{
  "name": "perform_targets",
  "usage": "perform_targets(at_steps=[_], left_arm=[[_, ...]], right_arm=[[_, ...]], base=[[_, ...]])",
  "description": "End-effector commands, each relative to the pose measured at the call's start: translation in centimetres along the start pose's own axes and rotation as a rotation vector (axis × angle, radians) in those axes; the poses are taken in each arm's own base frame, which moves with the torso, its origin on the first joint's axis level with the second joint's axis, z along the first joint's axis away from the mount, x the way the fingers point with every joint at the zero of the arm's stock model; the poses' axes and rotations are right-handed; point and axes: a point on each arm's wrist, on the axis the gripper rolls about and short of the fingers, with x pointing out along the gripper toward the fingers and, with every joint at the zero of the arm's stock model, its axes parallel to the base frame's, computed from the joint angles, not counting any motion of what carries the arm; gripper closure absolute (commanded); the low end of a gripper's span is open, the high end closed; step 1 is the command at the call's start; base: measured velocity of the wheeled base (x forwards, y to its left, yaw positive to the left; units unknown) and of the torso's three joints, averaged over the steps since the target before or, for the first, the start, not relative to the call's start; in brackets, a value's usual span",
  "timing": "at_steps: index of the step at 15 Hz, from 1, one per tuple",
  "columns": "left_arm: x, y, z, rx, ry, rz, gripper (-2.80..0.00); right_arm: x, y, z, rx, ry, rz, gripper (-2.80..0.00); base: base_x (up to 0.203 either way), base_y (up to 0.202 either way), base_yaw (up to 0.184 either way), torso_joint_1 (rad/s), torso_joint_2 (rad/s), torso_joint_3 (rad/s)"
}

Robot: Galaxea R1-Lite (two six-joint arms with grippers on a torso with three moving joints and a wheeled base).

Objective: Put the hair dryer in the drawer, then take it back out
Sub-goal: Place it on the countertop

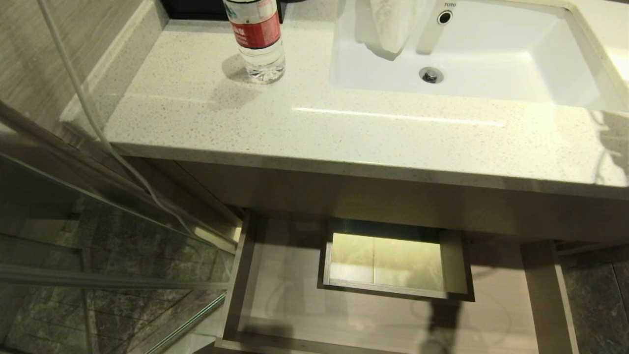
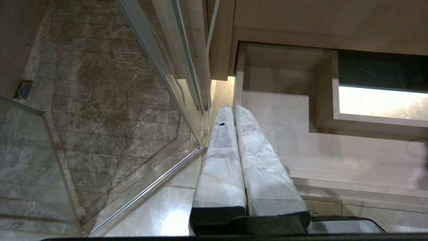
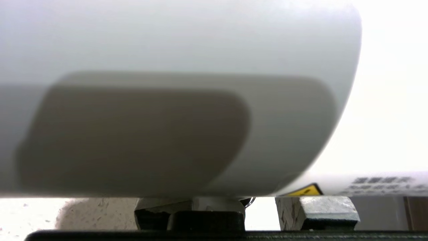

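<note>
The sink (image 1: 565, 54) bears the brand "TOTO" by its overflow hole. The bottle's (image 1: 256, 39) red label cannot be read.

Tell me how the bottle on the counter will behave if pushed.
The bottle stands tall and narrow, so a high push would probably tip it. Its round body would likely roll once down. On the smooth countertop, a low nudge may just slide it.
</note>
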Motion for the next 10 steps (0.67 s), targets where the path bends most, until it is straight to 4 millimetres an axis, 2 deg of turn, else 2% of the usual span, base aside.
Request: perform_targets(at_steps=[1,5,10], left_arm=[[0.0,0.0,0.0,0.0,0.0,0.001,0.0],[0.0,0.0,0.0,0.0,-0.001,0.001,0.0],[0.0,0.0,0.0,0.0,-0.001,-0.001,0.0]], right_arm=[[-0.2,-0.2,0.5,-0.002,-0.021,-0.003,0.0],[-0.2,-0.4,1.1,-0.006,-0.072,-0.022,0.0],[0.9,-0.5,0.4,-0.012,-0.033,-0.03,0.0]], base=[[0.0,0.0,0.0,0.0,0.0,0.0],[0.0,0.0,0.0,0.0,0.0,0.0],[0.0,0.0,0.0,0.0,0.0,0.0]])
